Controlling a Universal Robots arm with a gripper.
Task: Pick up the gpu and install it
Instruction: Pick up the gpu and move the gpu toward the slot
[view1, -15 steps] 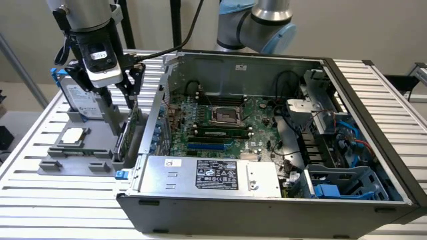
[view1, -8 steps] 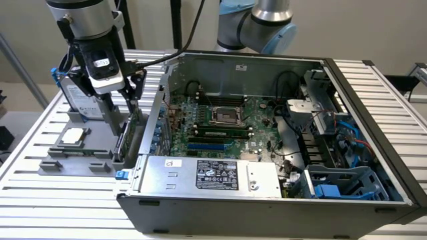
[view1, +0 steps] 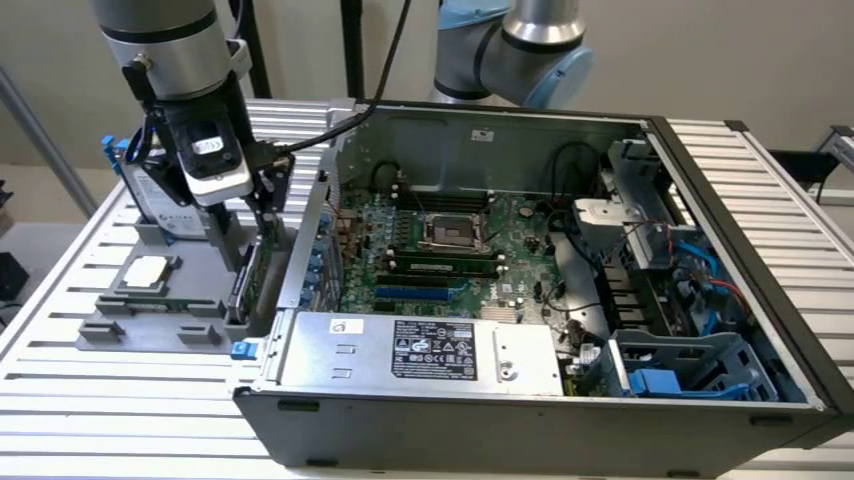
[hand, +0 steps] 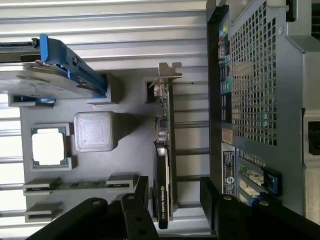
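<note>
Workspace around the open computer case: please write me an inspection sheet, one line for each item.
surface: slatted metal table, grey holder tray on it.
job's things: graphics card standing on edge in the tray, beside the computer case.
clutter: hard drive, processor chip, memory stick in the tray.
grippers: gripper open, fingers either side of the card.
cables: black cable from the wrist; blue cables inside the case.
surroundings: plain wall.

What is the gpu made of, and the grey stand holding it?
The gpu: probably a dark circuit board with a black plastic face; its end bracket looks like shiny bare metal. The grey stand: likely matte plastic, dull with no glints.
</note>
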